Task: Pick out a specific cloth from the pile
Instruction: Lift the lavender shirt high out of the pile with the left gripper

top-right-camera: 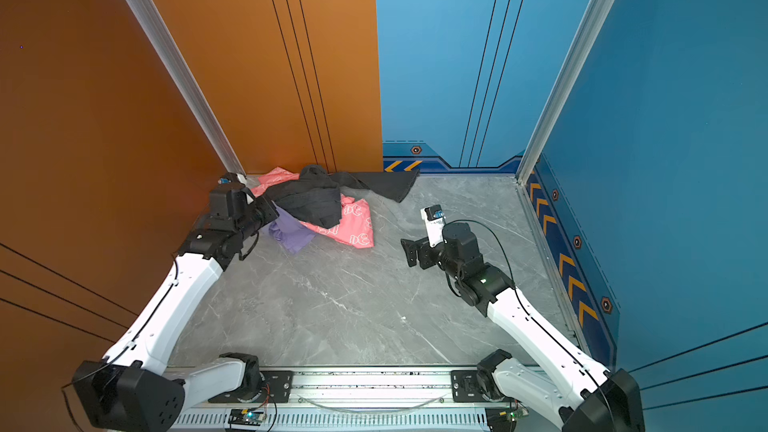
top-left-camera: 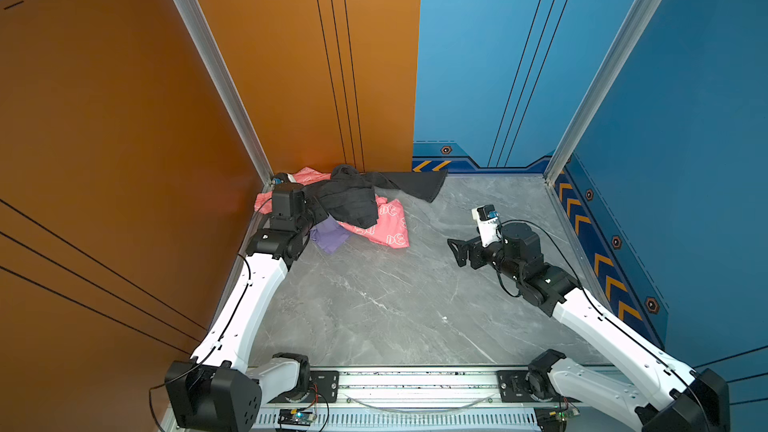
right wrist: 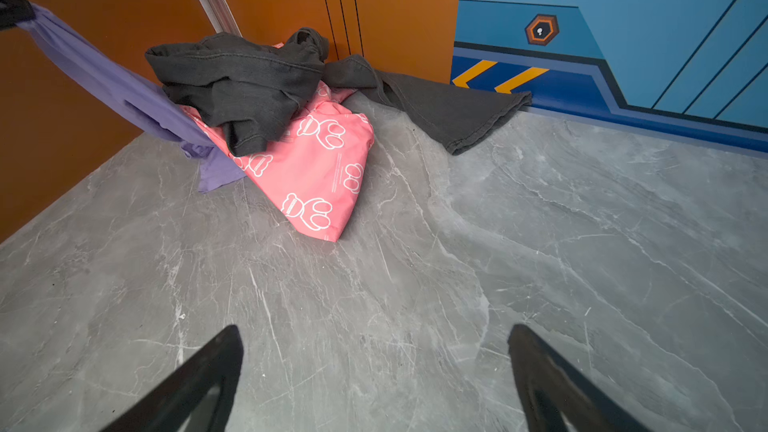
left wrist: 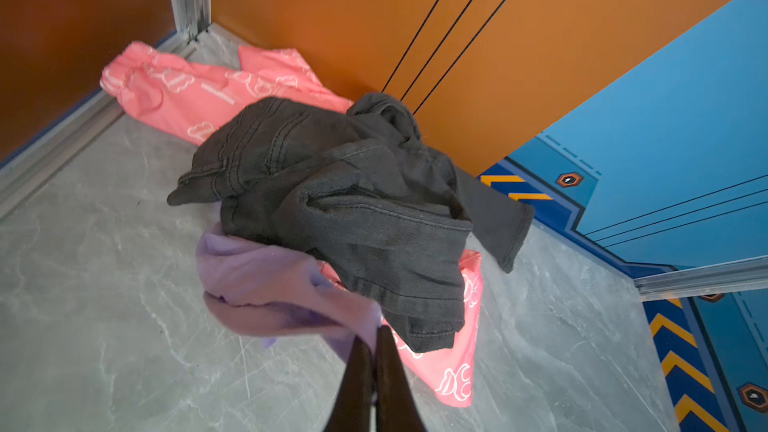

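Observation:
The pile lies in the far left corner of the grey marble table (top-left-camera: 395, 305). The black denim-like garment (left wrist: 332, 184) sits on top, over the coral-pink garment (right wrist: 316, 168) with white outline prints. The lavender cloth (left wrist: 266, 280) comes out from under the black one at the pile's near left side, as both top views show (top-left-camera: 330, 236) (top-right-camera: 291, 234). My left gripper (left wrist: 376, 332) is shut on an edge of the cloth. In the right wrist view the cloth (right wrist: 108, 81) stretches taut up to that gripper. My right gripper (top-left-camera: 455, 251) (right wrist: 374, 330) is open and empty over bare table, right of the pile.
Orange wall panels (top-left-camera: 291, 76) stand close behind and left of the pile, with an aluminium corner post (top-left-camera: 232, 97). A black trouser leg (top-left-camera: 415, 187) trails right along the back wall. Blue walls (top-left-camera: 665, 160) close off the right side. A metal rail (top-left-camera: 415, 384) runs along the front edge.

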`<action>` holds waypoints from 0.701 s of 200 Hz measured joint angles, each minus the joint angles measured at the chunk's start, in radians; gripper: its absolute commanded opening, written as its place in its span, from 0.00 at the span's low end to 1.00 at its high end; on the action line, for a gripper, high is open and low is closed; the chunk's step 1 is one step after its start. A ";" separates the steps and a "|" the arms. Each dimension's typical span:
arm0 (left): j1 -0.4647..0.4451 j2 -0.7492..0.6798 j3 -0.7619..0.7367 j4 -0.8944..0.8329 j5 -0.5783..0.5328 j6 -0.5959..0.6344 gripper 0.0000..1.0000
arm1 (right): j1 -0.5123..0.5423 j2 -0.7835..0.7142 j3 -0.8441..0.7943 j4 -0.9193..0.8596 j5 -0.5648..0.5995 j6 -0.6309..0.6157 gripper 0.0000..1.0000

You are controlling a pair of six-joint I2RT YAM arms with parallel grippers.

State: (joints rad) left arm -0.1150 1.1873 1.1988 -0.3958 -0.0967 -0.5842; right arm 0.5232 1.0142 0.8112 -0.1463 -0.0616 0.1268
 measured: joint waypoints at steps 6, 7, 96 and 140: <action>-0.004 0.002 0.037 -0.011 -0.002 0.009 0.00 | 0.001 0.002 0.007 0.000 0.000 0.000 1.00; -0.005 0.002 0.045 -0.013 -0.002 0.011 0.00 | 0.001 0.003 0.008 0.000 0.000 0.000 1.00; -0.038 0.255 0.796 -0.136 0.003 0.125 0.00 | 0.069 0.067 0.126 0.000 -0.015 0.000 1.00; -0.089 0.348 1.054 -0.183 0.108 0.134 0.00 | 0.141 0.121 0.188 0.013 -0.018 0.000 0.99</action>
State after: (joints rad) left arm -0.2035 1.5356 2.2532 -0.5789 0.0116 -0.4503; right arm 0.6643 1.1347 0.9993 -0.1337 -0.0792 0.1268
